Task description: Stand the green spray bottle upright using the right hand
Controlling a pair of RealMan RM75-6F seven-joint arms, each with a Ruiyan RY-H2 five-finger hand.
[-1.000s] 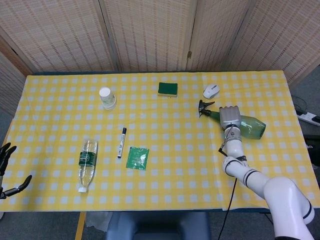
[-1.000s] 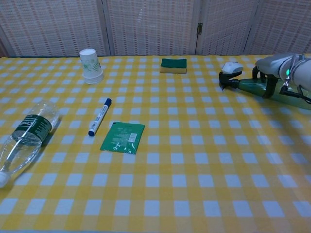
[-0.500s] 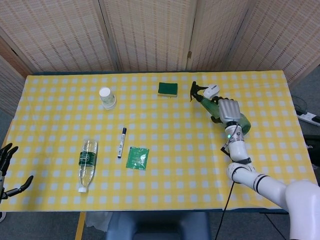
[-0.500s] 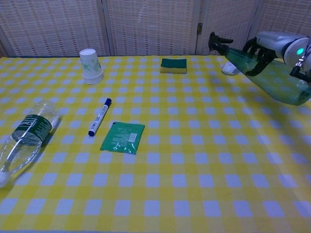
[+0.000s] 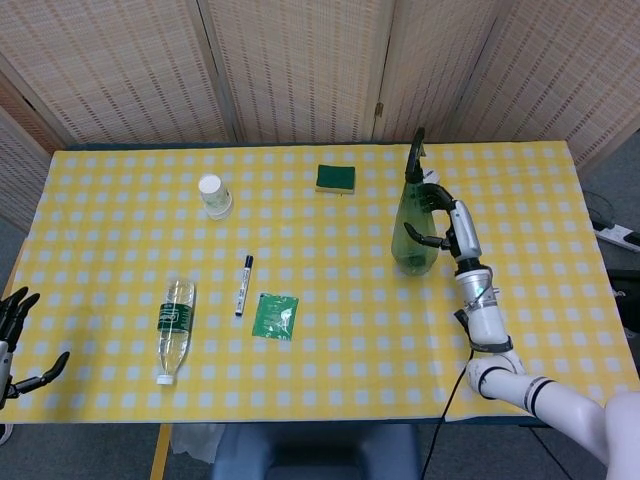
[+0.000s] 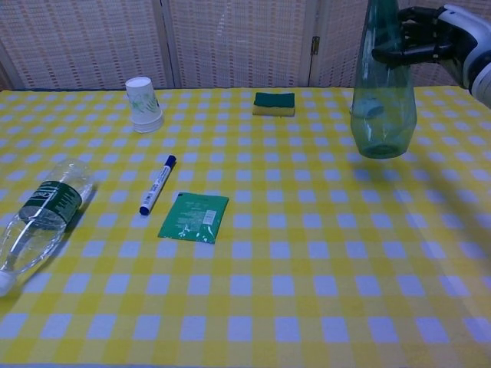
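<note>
The green spray bottle (image 5: pixel 412 238) (image 6: pixel 382 107) stands upright at the right of the yellow checked table (image 5: pixel 330 370), its black nozzle pointing up. My right hand (image 5: pixel 447 226) (image 6: pixel 430 40) grips its upper body from the right side, fingers wrapped around the neck area. Whether the base rests on the cloth or hangs just above it, I cannot tell. My left hand (image 5: pixel 14 342) hangs off the table's front left corner with fingers spread and nothing in it.
A paper cup (image 5: pixel 213 195) and a green sponge (image 5: pixel 335 178) sit toward the back. A marker (image 5: pixel 243 284), a green packet (image 5: pixel 274 316) and a lying water bottle (image 5: pixel 175 328) are at the front left. A folding screen stands behind the table.
My right hand lifted the green spray bottle off the cloth and swung it from lying to upright, moving it left and forward. The left hand barely moved.
</note>
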